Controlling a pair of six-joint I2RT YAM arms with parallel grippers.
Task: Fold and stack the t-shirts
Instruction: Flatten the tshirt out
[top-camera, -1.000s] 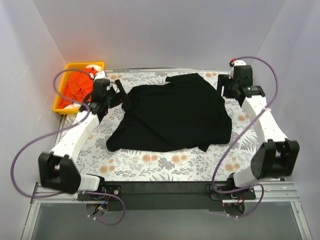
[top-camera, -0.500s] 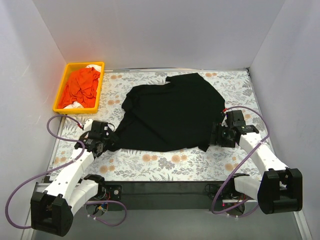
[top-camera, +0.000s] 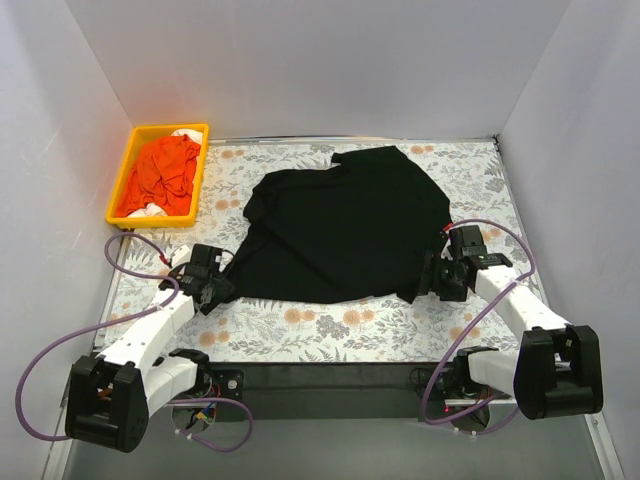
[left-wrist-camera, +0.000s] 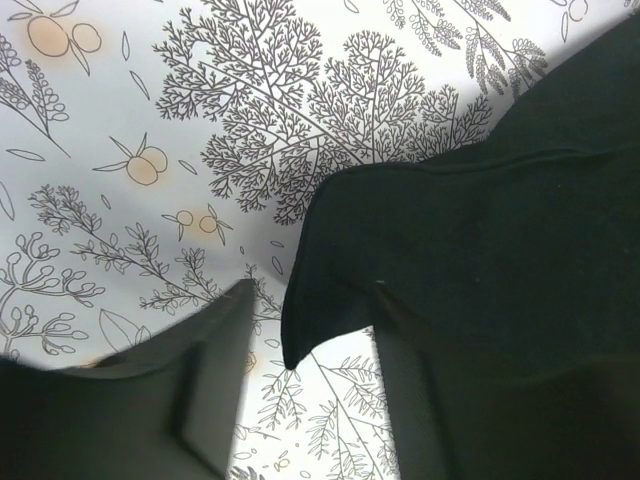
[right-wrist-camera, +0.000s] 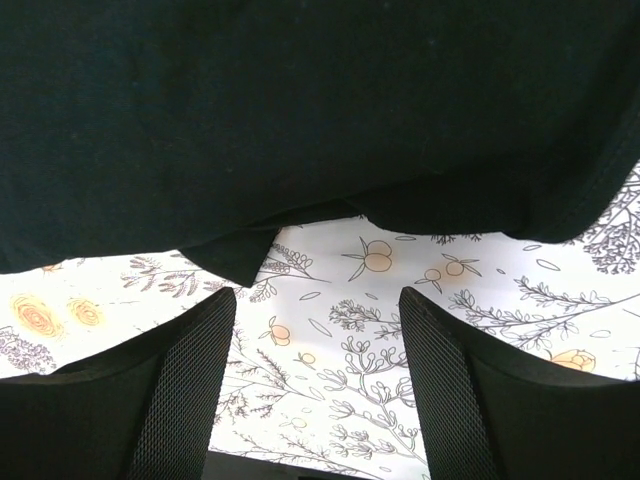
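Your left fingers (left-wrist-camera: 200, 390) are standing parted around the near-left corner of the black t-shirt (top-camera: 345, 225), not yet clenched on it. Your right fingers (right-wrist-camera: 170, 400) are hovering released just short of its near-right hem. The shirt is lying rumpled across the floral table (top-camera: 330, 325), with a yellow tray (top-camera: 150, 132) of orange cloth (top-camera: 165, 172) at the far left.

Plain black t-shirt (top-camera: 345, 230), white tablecloth (top-camera: 330, 330) with grey ferns and orange blossoms, yellow tray (top-camera: 150, 220), orange cloth (top-camera: 165, 172).
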